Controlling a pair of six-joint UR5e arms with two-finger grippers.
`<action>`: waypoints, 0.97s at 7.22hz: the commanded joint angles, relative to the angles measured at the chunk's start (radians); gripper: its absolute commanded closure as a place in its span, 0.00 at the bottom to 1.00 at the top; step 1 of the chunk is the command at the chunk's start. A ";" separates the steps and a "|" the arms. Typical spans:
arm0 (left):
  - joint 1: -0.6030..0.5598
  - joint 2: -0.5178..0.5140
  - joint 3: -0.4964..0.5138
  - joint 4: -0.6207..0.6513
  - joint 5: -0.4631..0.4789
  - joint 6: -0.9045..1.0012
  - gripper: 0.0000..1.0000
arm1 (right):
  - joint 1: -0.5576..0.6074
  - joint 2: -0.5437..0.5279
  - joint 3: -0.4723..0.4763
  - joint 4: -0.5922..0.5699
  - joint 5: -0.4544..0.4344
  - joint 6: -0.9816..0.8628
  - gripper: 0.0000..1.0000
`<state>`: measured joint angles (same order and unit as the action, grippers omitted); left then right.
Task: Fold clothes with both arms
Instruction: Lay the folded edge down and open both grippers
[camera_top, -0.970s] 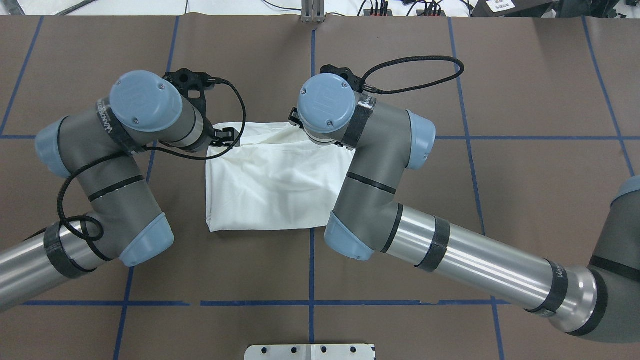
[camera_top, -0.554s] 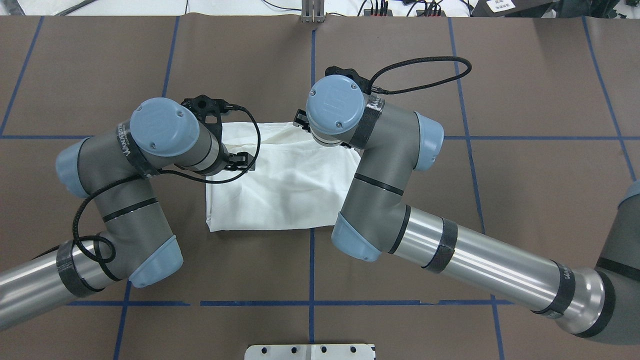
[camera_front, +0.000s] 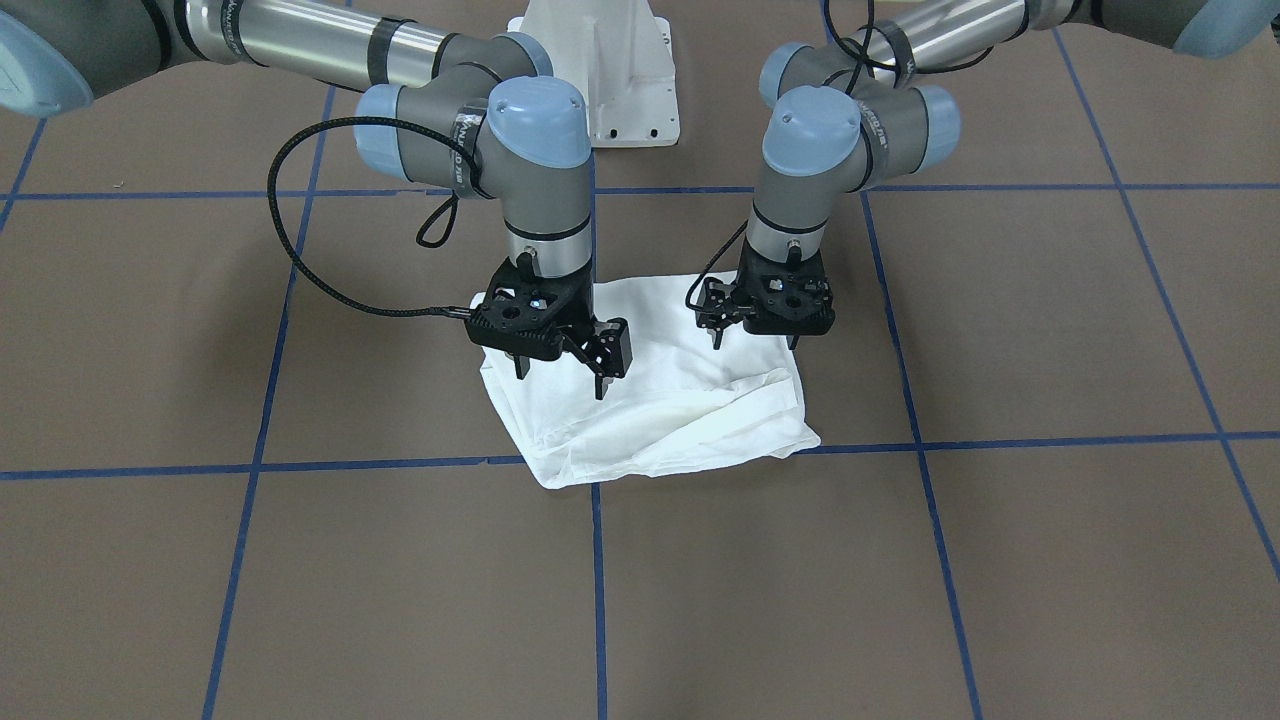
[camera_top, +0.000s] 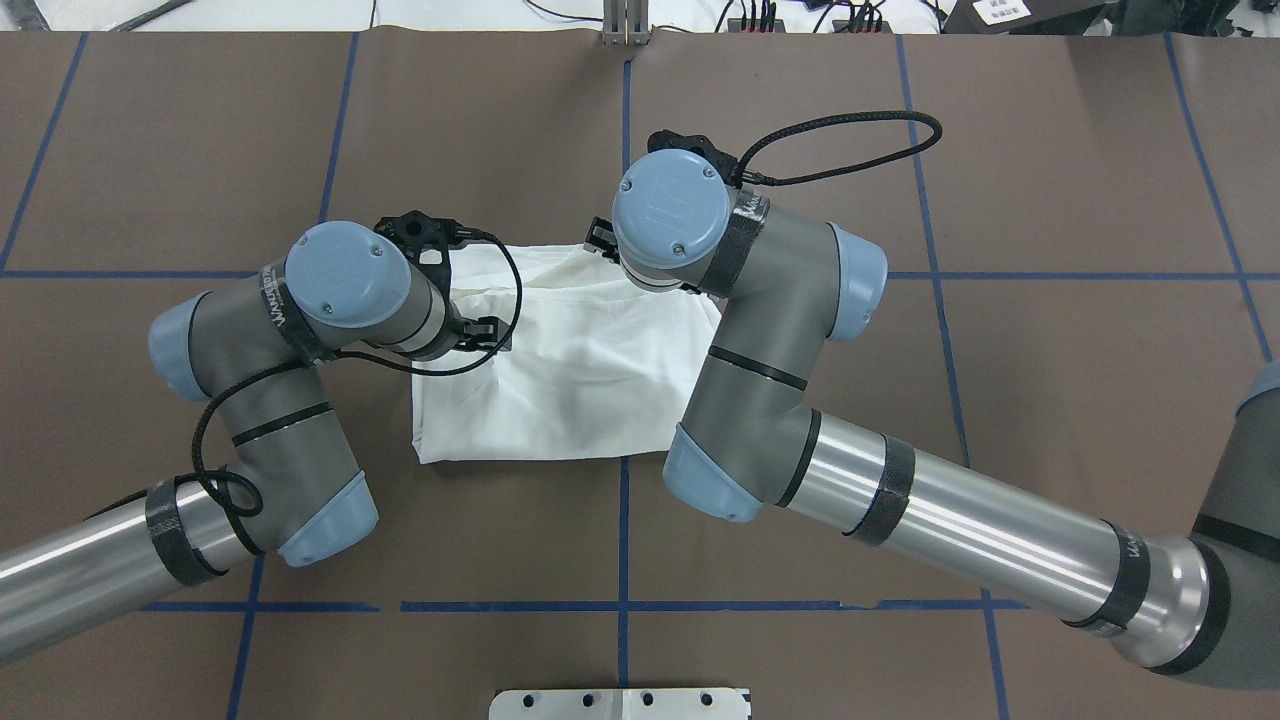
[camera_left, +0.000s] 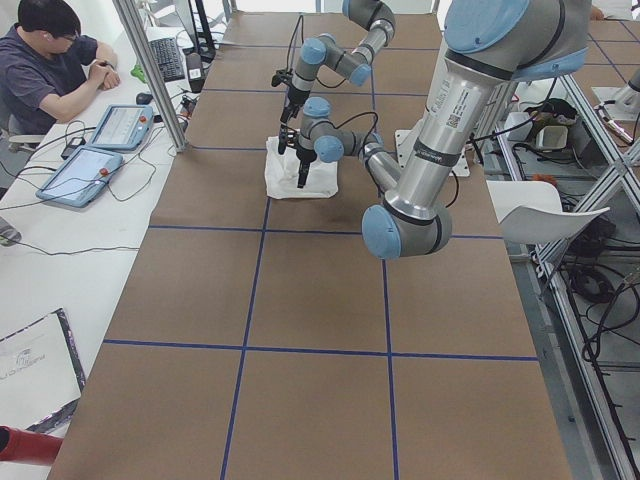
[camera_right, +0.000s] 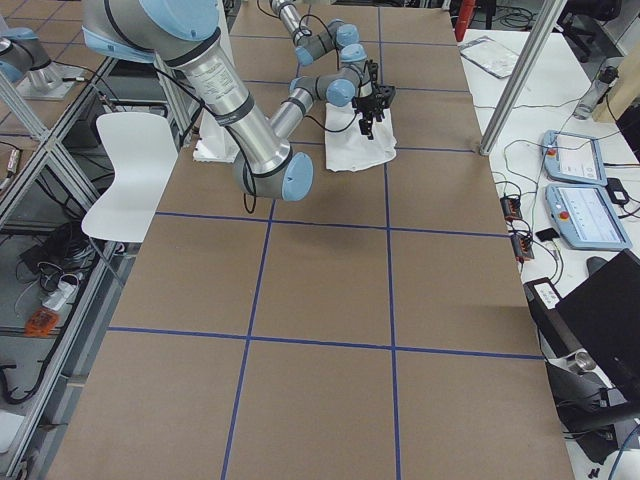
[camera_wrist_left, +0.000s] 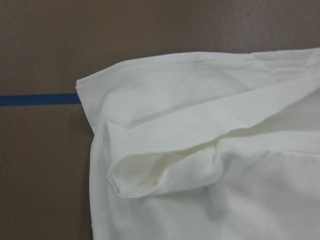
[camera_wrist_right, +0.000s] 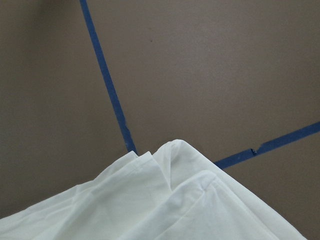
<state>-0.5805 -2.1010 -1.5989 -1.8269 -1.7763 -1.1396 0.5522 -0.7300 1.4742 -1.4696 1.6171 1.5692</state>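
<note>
On brown surface (camera_front: 300, 580), shirt (camera_front: 680, 410) lies folded, white, at a crossing of blue tape lines (camera_front: 597, 560). Above shirt: right gripper (camera_front: 560, 383) and left gripper (camera_front: 756, 343), both spread, holding nothing. Overhead, right arm (camera_top: 760, 400) hides shirt's side edge; white base (camera_front: 615, 80) beyond.
</note>
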 joint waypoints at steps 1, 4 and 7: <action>-0.019 -0.013 0.062 -0.020 0.005 0.001 0.00 | 0.000 -0.002 0.001 0.025 0.003 0.000 0.00; -0.158 -0.162 0.263 -0.022 0.003 0.041 0.00 | 0.000 -0.005 0.001 0.025 0.003 0.000 0.00; -0.298 -0.198 0.341 -0.023 -0.008 0.257 0.00 | -0.005 -0.003 -0.005 0.025 0.000 0.002 0.00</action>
<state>-0.8190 -2.2909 -1.2745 -1.8513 -1.7767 -0.9873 0.5500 -0.7344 1.4727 -1.4450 1.6185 1.5702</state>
